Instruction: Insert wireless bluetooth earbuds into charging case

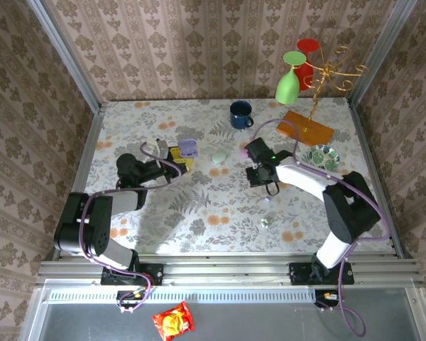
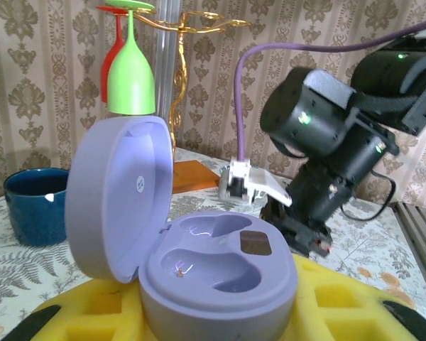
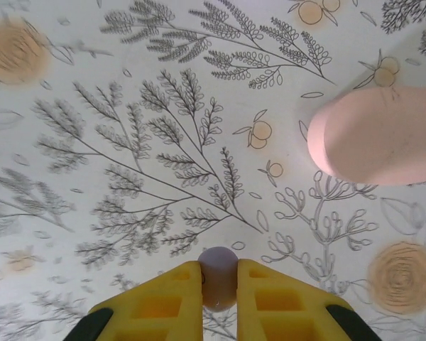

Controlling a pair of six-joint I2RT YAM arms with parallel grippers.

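The earbud (image 3: 219, 280), a tiny rounded bead of smooth pale lilac plastic, sits pinched between the yellow fingertips of the right gripper (image 3: 219, 268), whose jaws are closed on it low over the floral tablecloth (image 3: 128, 142); whether it touches the cloth cannot be told; a pink pebble (image 3: 376, 138) lies on the cloth ahead and to the right of it, well apart

The charging case (image 2: 216, 273), lilac and round, is clamped between the yellow fingers of the left gripper (image 1: 175, 158), which is closed on its base; its lid (image 2: 117, 199) stands open and upright on the left; the two moulded wells face up and show their bare floors, with a dark square patch beside them

In the top view one loose bud lies on the cloth near the right arm; a dark blue mug (image 1: 241, 114) stands farther back, its inside too dark to read; a patterned bowl (image 1: 321, 156) sits beside the right arm, its contents unclear
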